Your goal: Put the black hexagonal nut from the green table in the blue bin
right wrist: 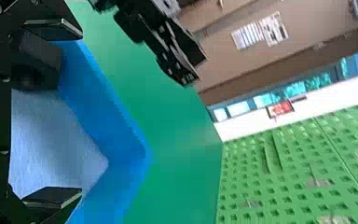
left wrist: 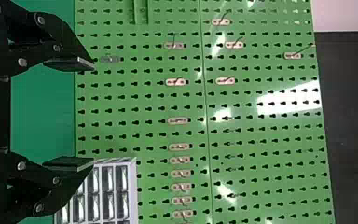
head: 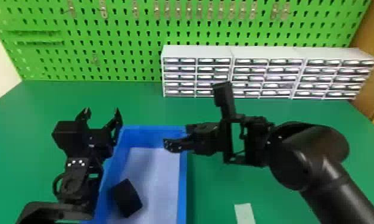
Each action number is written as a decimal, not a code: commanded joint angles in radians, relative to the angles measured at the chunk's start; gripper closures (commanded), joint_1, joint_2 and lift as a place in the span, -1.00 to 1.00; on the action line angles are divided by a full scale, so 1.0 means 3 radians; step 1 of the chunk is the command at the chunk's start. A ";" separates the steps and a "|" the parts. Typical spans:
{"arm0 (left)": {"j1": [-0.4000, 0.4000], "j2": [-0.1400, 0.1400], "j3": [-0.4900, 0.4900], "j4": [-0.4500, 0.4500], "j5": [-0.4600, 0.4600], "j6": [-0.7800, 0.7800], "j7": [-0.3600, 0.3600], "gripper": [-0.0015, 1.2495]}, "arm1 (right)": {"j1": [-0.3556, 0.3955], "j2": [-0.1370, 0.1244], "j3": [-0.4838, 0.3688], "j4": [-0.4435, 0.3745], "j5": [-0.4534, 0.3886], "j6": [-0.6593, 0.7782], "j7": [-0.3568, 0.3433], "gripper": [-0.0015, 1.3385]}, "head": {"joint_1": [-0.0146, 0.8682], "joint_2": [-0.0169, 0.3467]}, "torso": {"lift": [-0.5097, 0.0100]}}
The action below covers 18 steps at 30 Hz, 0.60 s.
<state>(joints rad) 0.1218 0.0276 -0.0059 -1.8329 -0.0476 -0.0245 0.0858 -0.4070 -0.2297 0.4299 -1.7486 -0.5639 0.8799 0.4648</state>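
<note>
Your right gripper (right wrist: 81, 112), spread and empty, hangs beyond and right of black nut (head: 126, 198) in blue bin (head: 182, 184); likely just withdraw.

The blue bin (head: 182, 184) looks like smooth plastic, the black nut (head: 126, 198) matt. The table (head: 213, 184) is smooth with a dull sheen, the pegboard (left wrist: 279, 105) glossy like painted metal, the right arm's casing (head: 332, 169) glossy black.

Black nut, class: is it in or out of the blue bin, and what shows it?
In: the nut rests inside the blue bin, on its pale floor.
</note>
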 commanded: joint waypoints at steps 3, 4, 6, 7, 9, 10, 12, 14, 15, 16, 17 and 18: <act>0.0003 0.0000 -0.0001 -0.0001 0.0000 0.0000 0.0000 -0.16 | 0.0109 0.0091 -0.0410 -0.0087 0.0289 0.0007 0.0000 -0.82 | 0.52 -0.59 | 0.59; 0.0003 0.0000 -0.0001 -0.0001 0.0000 0.0000 0.0000 -0.16 | 0.0124 0.0101 -0.0466 -0.0098 0.0325 0.0007 0.0005 -0.82 | 0.52 -0.59 | 0.59; 0.0003 0.0000 -0.0006 -0.0001 0.0000 0.0000 0.0000 -0.16 | 0.0160 0.0132 -0.0604 -0.0118 0.0397 0.0007 0.0000 -0.82 | 0.52 -0.59 | 0.59; 0.0003 0.0000 -0.0006 -0.0001 0.0000 0.0000 0.0000 -0.16 | 0.0175 0.0142 -0.0656 -0.0133 0.0432 0.0007 0.0000 -0.82 | 0.52 -0.59 | 0.59; 0.0008 0.0000 -0.0006 -0.0001 0.0000 0.0000 0.0000 -0.16 | 0.0206 0.0157 -0.0783 -0.0185 0.0509 0.0007 0.0000 -0.82 | 0.52 -0.59 | 0.59; 0.0008 0.0000 -0.0006 -0.0001 0.0000 0.0000 0.0000 -0.16 | 0.0227 0.0162 -0.0840 -0.0200 0.0540 0.0007 0.0000 -0.82 | 0.52 -0.59 | 0.59; 0.0013 0.0000 -0.0006 0.0004 0.0000 0.0000 0.0000 -0.16 | 0.0252 0.0178 -0.0952 -0.0246 0.0606 0.0007 0.0000 -0.82 | 0.52 -0.59 | 0.59; 0.0013 0.0000 -0.0006 -0.0001 0.0000 0.0000 0.0000 -0.16 | 0.0283 0.0193 -0.1075 -0.0287 0.0663 0.0007 0.0000 -0.82 | 0.52 -0.59 | 0.59; 0.0013 0.0000 -0.0006 -0.0001 0.0000 0.0000 0.0000 -0.16 | 0.0303 0.0193 -0.1126 -0.0307 0.0698 0.0002 0.0000 -0.82 | 0.52 -0.59 | 0.59; 0.0013 0.0000 -0.0006 -0.0001 0.0000 0.0000 0.0000 -0.16 | 0.0329 0.0208 -0.1193 -0.0338 0.0739 0.0002 0.0000 -0.82 | 0.52 -0.59 | 0.59; 0.0013 0.0000 -0.0011 -0.0001 0.0000 0.0000 0.0000 -0.16 | 0.0344 0.0213 -0.1239 -0.0358 0.0775 0.0002 0.0000 -0.82 | 0.52 -0.59 | 0.59; 0.0013 0.0000 -0.0011 -0.0001 0.0000 0.0000 0.0000 -0.16 | 0.0365 0.0213 -0.1290 -0.0379 0.0806 0.0002 0.0000 -0.82 | 0.52 -0.59 | 0.59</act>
<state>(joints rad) 0.1256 0.0276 -0.0079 -1.8327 -0.0476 -0.0245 0.0858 -0.3194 -0.1720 0.1045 -1.8372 -0.3608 0.8817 0.4648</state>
